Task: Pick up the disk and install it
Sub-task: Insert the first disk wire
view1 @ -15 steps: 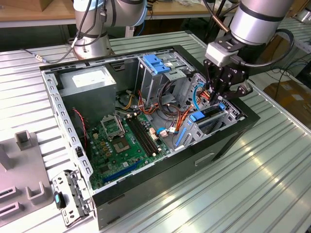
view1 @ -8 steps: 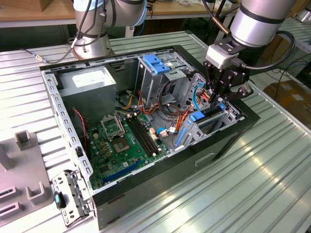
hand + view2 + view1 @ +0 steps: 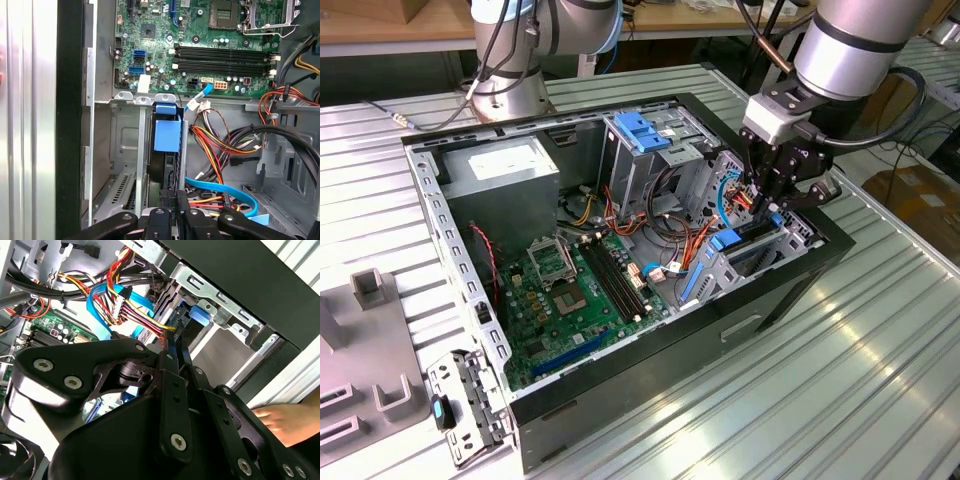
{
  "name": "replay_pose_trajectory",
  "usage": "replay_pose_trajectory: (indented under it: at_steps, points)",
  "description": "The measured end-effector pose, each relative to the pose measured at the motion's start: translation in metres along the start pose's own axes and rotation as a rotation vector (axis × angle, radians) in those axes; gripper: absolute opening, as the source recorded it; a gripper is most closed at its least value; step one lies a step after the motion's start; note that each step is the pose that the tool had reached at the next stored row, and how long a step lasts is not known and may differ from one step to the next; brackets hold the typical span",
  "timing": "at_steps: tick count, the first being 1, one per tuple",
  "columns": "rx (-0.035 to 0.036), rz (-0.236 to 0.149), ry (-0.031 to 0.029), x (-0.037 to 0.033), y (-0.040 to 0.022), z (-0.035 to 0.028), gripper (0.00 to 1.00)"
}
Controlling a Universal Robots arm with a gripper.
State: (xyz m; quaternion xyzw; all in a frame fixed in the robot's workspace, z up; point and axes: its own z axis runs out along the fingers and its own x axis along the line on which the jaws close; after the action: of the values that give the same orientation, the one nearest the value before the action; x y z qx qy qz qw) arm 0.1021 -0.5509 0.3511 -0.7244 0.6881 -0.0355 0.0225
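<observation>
While pinching the disk (image 3: 167,165) upright in its bay at the case's three o'clock, end effector (image 3: 172,212) clamped, seating apparently unfinished.

Mostly hidden inside the grey metal drive bay (image 3: 125,150): flat dark disk with blue plastic rails (image 3: 166,134). Cropped at six o'clock: black gripper (image 3: 177,212).

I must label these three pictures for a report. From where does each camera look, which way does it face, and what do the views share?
Exterior view: off the arm, above a corner of the open computer case, looking down; shows the arm and gripper over the drive bay.
First wrist view: on the arm, facing into the case at the disk standing in its bay; gripper links at the frame edge.
Second wrist view: behind the gripper, facing the bay.
All three share the disk's blue rail and the cables.
</observation>
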Motion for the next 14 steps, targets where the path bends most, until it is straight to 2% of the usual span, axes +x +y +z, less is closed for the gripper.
replay_pose_trajectory:
  at_steps: [14]
  points:
    - [-0.0003,0.011,0.0009,0.0024,0.0002,0.0010,0.17]
